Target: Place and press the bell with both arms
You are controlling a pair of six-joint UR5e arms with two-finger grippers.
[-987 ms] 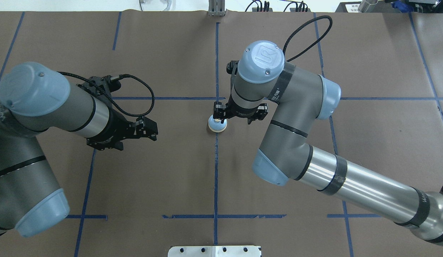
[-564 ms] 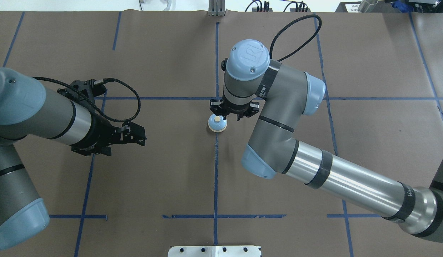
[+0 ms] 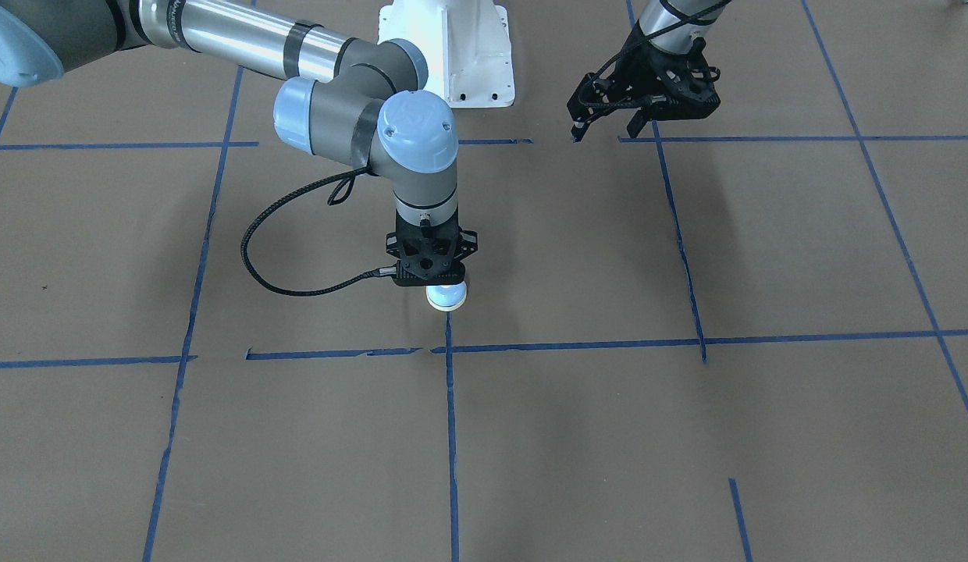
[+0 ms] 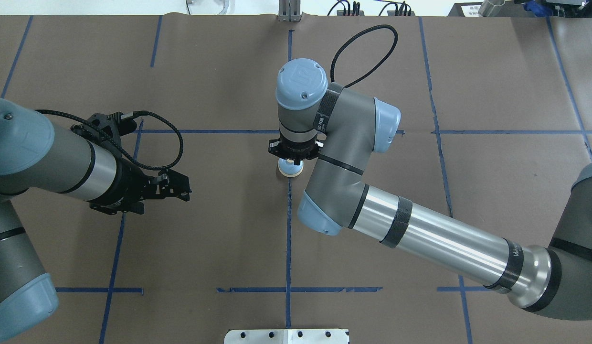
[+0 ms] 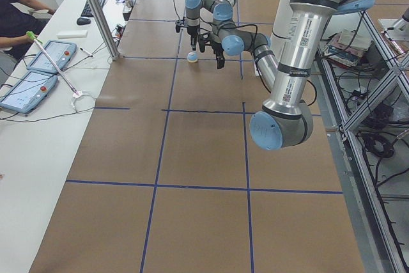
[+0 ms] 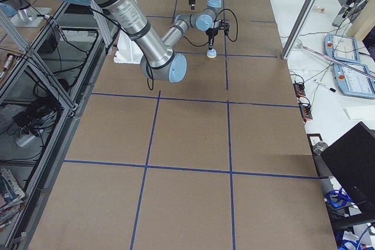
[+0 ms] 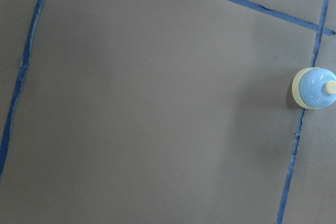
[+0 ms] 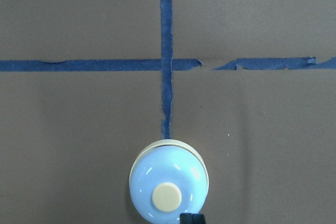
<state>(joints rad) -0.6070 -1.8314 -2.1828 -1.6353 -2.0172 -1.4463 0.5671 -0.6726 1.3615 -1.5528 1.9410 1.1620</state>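
Note:
The light-blue bell [image 4: 290,169] with cream base and button stands on the brown table on the centre tape line; it also shows in the front view [image 3: 446,297], the left wrist view [image 7: 315,88] and the right wrist view [image 8: 168,187]. My right gripper [image 3: 443,284] points straight down just over the bell, its fingers together, and its black tip [image 8: 191,218] shows beside the cream button. My left gripper [image 4: 186,187] is open and empty, well to the left of the bell and above the table; it also shows in the front view [image 3: 605,129].
Blue tape lines [image 4: 288,239] divide the brown table cover. The white pedestal [image 3: 446,55] stands at the robot's edge. A black cable [image 3: 254,250] loops from the right wrist near the table. Operator desks with tablets [image 5: 38,75] lie beyond the far edge.
My right arm has swung left, bringing its wrist and gripper from beside the bell to right over it. My left arm has drawn back a little to the left. The bell has not moved.

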